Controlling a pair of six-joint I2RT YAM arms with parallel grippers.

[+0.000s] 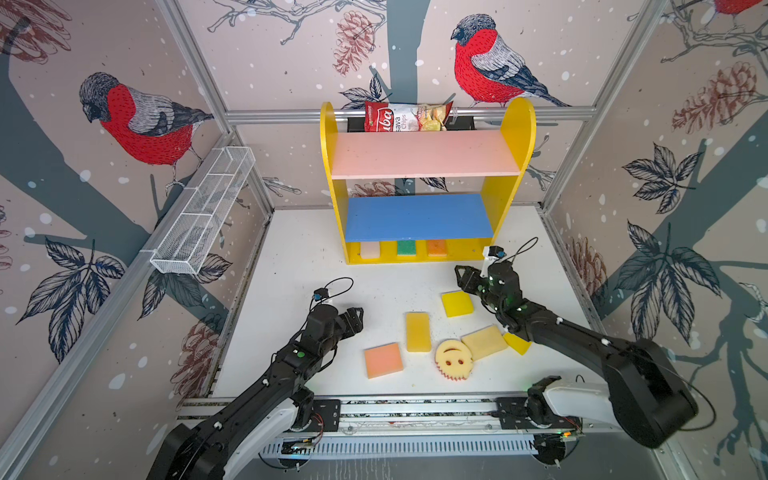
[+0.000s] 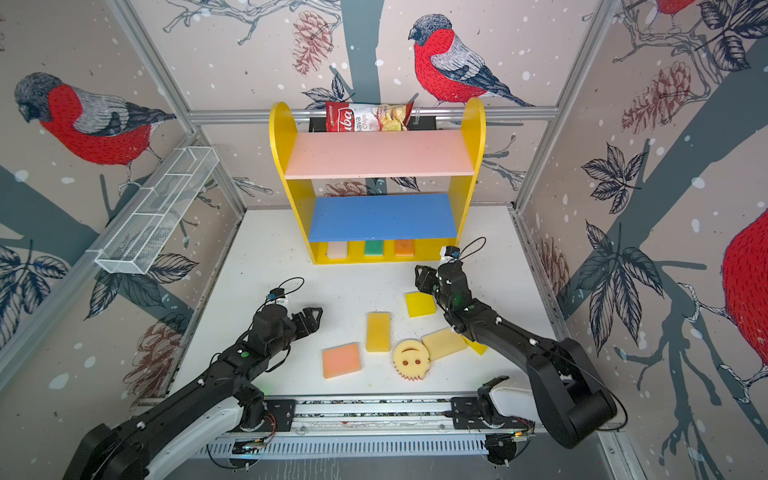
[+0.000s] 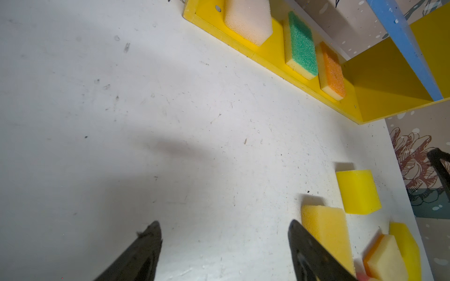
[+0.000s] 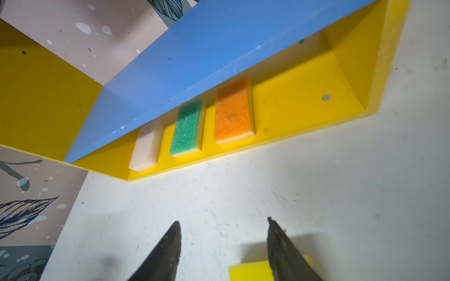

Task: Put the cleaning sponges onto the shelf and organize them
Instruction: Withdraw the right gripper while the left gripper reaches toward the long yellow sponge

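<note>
Top view: right gripper (image 1: 467, 278) hanging released and empty in front of shelf (image 1: 424, 156). Left gripper (image 1: 355, 318) gaping wide, grasping nothing. Cream sponge (image 1: 370, 249), green sponge (image 1: 406, 248) and orange sponge (image 1: 436, 247) sitting in row on base. Six others lying loose on table (image 1: 316, 257).

Left wrist: jaws spreading over bare table, long yellow sponge (image 3: 326, 233) just beside one finger.

Right wrist: jaws standing apart, nothing between. Base space showing free beside orange sponge. Square yellow sponge (image 4: 250, 271) looking likeliest pick. Advising narrow-side grip, low entry under blue board (image 4: 219, 43), matching row gap.

A chips bag (image 1: 407, 117) sits at back, wire-mesh rack (image 1: 203, 212) at left.
</note>
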